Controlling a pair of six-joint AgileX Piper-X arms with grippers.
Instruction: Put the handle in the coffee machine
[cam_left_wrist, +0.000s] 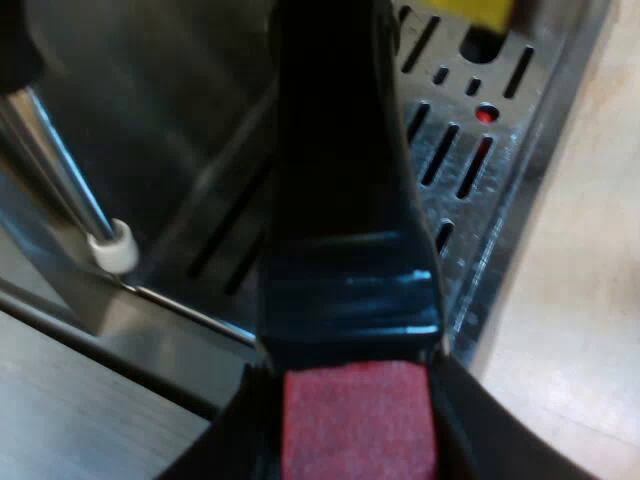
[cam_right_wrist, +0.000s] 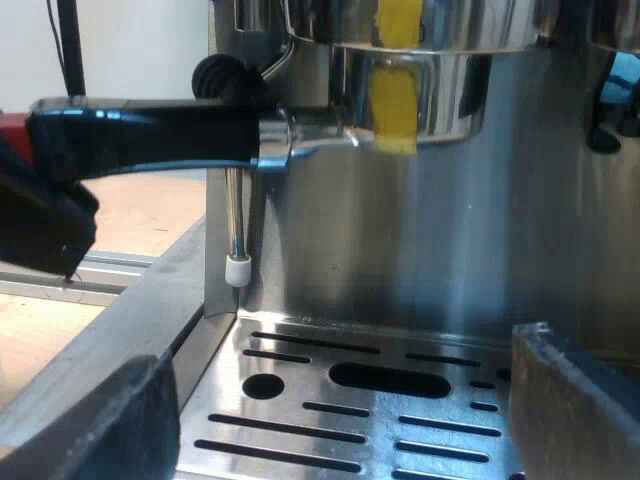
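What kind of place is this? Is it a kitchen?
Probably a coffee-making spot; kitchen or not, I cannot tell. There is a shiny espresso machine, its slotted drip tray, a steam wand, and a metal holder at the machine's front.

The holder (cam_right_wrist: 450, 95) sits up under the machine (cam_right_wrist: 480, 250) front, with a yellow strip (cam_right_wrist: 395, 110) on its metal bowl. Its dark handle (cam_right_wrist: 150, 135) juts out level, red end (cam_right_wrist: 12, 125) at the left gripper (cam_right_wrist: 40, 215). A white-tipped steam wand (cam_right_wrist: 235, 215) hangs beside it. The right gripper (cam_right_wrist: 340, 410) holds its fingers (cam_right_wrist: 575, 400) wide apart over the slotted drip tray (cam_right_wrist: 300, 385).
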